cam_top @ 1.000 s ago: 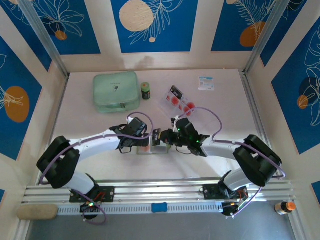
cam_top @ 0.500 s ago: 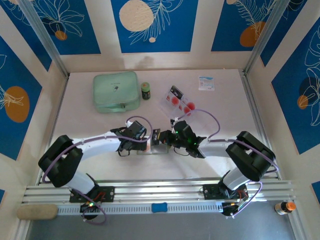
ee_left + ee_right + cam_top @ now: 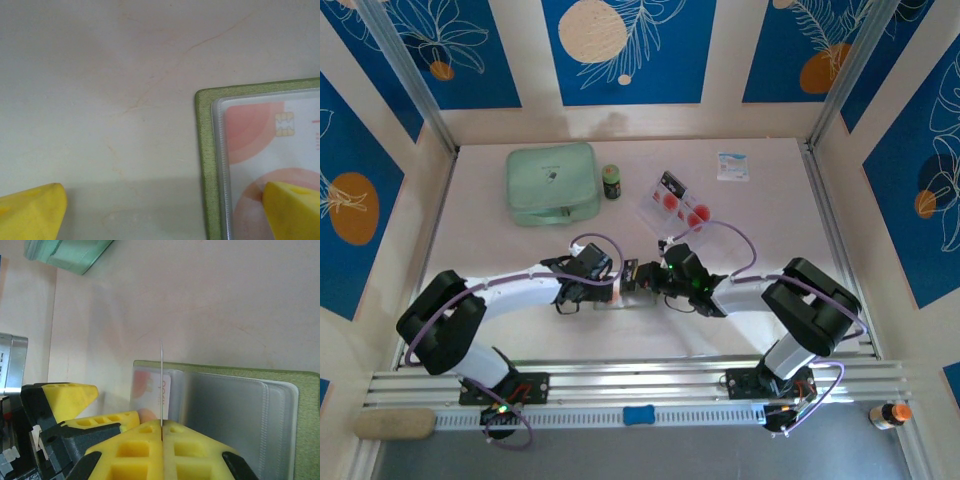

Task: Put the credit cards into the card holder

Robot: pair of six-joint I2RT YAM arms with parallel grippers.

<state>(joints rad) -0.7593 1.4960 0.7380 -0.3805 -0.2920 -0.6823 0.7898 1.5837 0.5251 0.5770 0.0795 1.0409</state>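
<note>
Barely moved: my right hand [image 3: 161, 427], clamped on a credit card [image 3: 161, 382] upright over the open card holder [image 3: 225, 405]; left hand [image 3: 161, 210] spread wide at its corner.

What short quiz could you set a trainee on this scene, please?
1. True or false: the right arm's jaws are shut on a credit card held edge-on.
2. The card holder is: A) snapped closed, B) lying open on the table, C) tucked inside the zip case.
3. Fill in: the left arm's jaws stand ___, one finger over a sleeve that already holds a card.

Key: 1 true; 2 B; 3 open.
</note>
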